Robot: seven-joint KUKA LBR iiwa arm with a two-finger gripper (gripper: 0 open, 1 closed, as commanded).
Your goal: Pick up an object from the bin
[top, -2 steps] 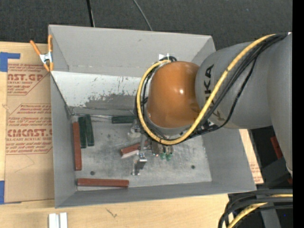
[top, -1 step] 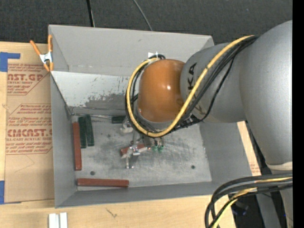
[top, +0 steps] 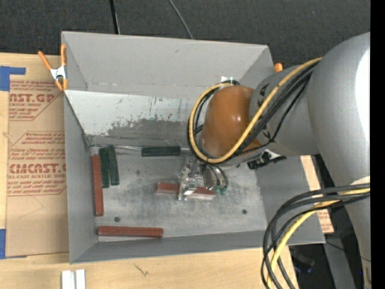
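My gripper [top: 194, 187] is low in the middle of the bin, below the orange-brown cover. Its metal fingers stand right at a short reddish-brown block [top: 168, 188] that lies flat on the floor, and the block's middle runs under the fingertips. Whether the fingers press on the block I cannot make out. A dark green bar [top: 160, 152] lies a little up and to the left of the gripper, near the back wall's foot.
Along the left wall lie a long reddish-brown stick [top: 97, 185] and two dark green sticks [top: 109, 166] side by side. Another reddish-brown stick [top: 130, 232] lies along the front wall. The arm and its cables cover the bin's right side.
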